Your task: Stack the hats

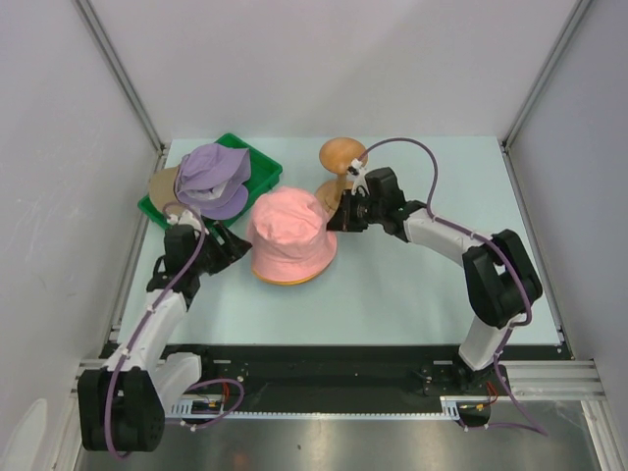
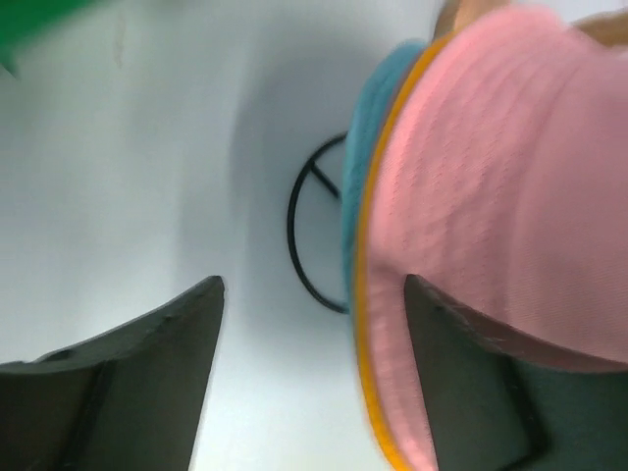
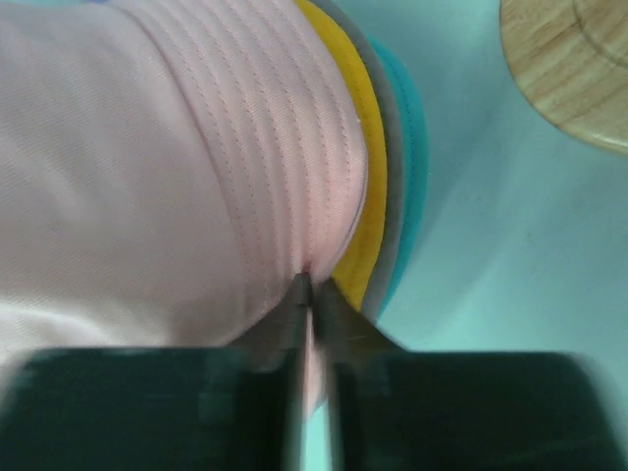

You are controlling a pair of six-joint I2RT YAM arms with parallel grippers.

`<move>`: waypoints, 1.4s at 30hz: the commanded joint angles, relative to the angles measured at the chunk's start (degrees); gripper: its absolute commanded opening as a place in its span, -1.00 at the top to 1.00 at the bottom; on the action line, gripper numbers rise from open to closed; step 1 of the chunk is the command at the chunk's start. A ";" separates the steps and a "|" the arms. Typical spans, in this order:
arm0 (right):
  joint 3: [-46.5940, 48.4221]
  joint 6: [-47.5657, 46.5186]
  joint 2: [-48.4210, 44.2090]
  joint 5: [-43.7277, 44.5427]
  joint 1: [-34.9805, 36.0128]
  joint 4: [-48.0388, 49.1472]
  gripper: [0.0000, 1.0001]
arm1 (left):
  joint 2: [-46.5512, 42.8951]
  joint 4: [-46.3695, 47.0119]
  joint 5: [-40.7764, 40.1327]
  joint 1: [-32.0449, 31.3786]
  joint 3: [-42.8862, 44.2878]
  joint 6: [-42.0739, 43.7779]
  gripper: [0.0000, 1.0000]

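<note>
Pink hat (image 1: 290,235) hides orange hat (image 3: 365,211) and teal hat (image 3: 414,167) except brim edges.

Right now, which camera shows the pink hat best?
The top view: the whole pink hat shows there. Left wrist shows only a blurred side of it; right wrist shows its brim pinched in the right end effector.

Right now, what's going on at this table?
Two arms are building a hat pile. The right gripper is shut on the brim of the pink hat, which tops the orange hat, grey hat and teal hat. The left gripper is open at the pile's opposite side. The lavender hat and tan cap sit at the green tray, not yet stacked.
</note>
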 commanded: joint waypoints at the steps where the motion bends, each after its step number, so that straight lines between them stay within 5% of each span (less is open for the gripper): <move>1: -1.87 -2.13 -3.10 3.89 1.25 -7.36 0.41 | -2.95 -13.99 -10.07 0.16 17.54 11.60 -0.73; 3: -2.57 -1.95 -6.34 5.12 1.42 -8.68 0.03 | -1.37 -19.36 -17.01 0.16 25.96 17.40 -0.89; 6: -3.89 -1.86 -11.87 7.13 1.42 -10.70 -0.11 | 1.00 -22.27 -25.28 0.16 33.54 22.68 -1.00; 13: -5.65 -1.34 -20.41 10.93 -2.08 -11.94 -0.19 | 9.33 -13.33 -26.34 0.16 34.98 31.90 -1.00; 27: 2.34 -0.90 -10.32 -0.05 -11.84 -6.66 -0.21 | 40.44 -3.47 -37.67 -7.22 48.59 53.61 -1.00; 42: 7.62 1.65 -4.07 -5.42 -14.31 -4.20 -0.21 | 56.63 3.56 -49.26 -8.10 56.50 60.31 -1.00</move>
